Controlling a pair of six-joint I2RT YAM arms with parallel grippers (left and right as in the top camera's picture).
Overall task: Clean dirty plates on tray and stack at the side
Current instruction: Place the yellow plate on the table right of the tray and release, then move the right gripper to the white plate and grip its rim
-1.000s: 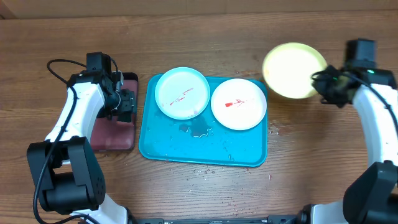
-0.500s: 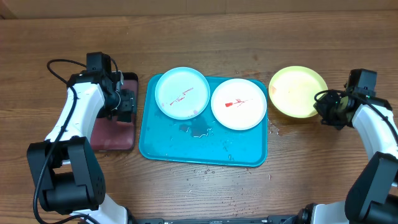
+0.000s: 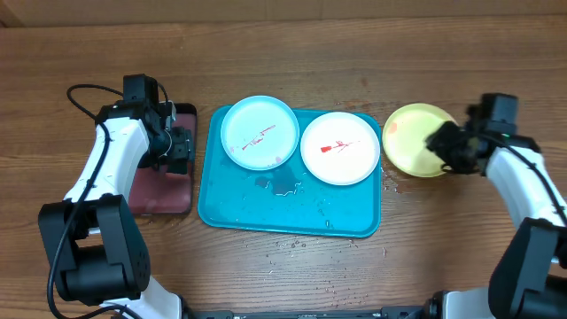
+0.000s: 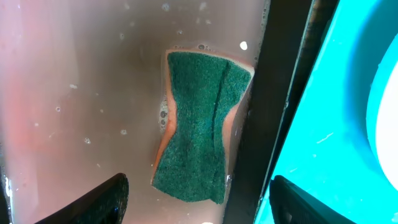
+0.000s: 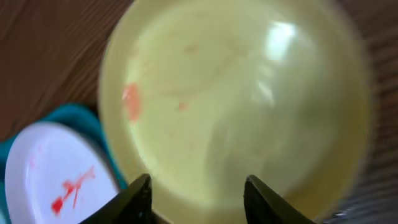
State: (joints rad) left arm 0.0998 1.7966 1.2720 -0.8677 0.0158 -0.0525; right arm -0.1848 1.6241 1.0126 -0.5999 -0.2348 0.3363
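Note:
The teal tray [image 3: 266, 208] lies mid-table with the light blue plate [image 3: 259, 133] and the white plate [image 3: 340, 147] on it, both with red smears. The light green plate [image 3: 406, 137] rests on the wood just right of the tray, with faint red marks; it fills the right wrist view [image 5: 236, 93]. My right gripper [image 3: 441, 142] hovers over its right part, jaws open and empty [image 5: 199, 199]. My left gripper [image 3: 180, 146] is open [image 4: 196, 202] above a green sponge [image 4: 202, 127] lying in pinkish water.
The small black tray [image 3: 159, 190] with pinkish water stands left of the teal tray; its dark rim [image 4: 273, 93] runs beside the sponge. Water puddles and droplets lie on the teal tray [image 3: 283, 186] and on the wood in front of it.
The green plate came down from the raised position onto the table beside the tray. My right gripper then moved left over it. The left arm has not moved.

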